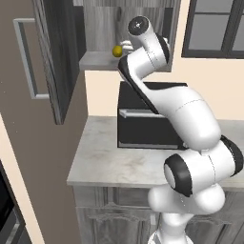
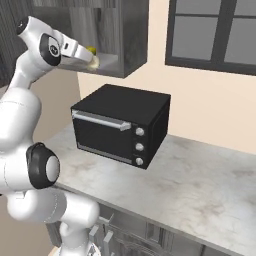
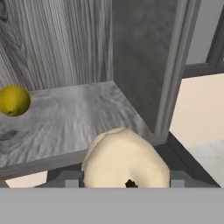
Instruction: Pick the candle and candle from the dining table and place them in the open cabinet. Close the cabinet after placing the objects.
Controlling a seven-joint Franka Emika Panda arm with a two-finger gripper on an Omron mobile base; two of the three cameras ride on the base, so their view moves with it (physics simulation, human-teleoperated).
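A squat cream candle (image 3: pixel 124 157) sits between my gripper's (image 3: pixel 125 180) fingers, so the gripper is shut on it. The candle hangs at the front edge of the shelf of the open dark grey wood-grain cabinet (image 3: pixel 74 118). From the right base view, my gripper (image 2: pixel 90 59) reaches into the cabinet (image 2: pixel 125 35) with the candle's cream end (image 2: pixel 95 61) at its tip. The cabinet door (image 1: pixel 59 62) stands swung open to the left, its silver bar handle (image 1: pixel 26 59) facing out. The dining table is out of view.
A small yellow ball (image 3: pixel 14 100) (image 1: pixel 116 50) lies on the cabinet shelf, left of the candle. Below the cabinet a black boxy appliance (image 1: pixel 147 119) (image 2: pixel 120 122) stands on a marble counter (image 2: pixel 200 185). A dark window (image 2: pixel 215 35) is at the right.
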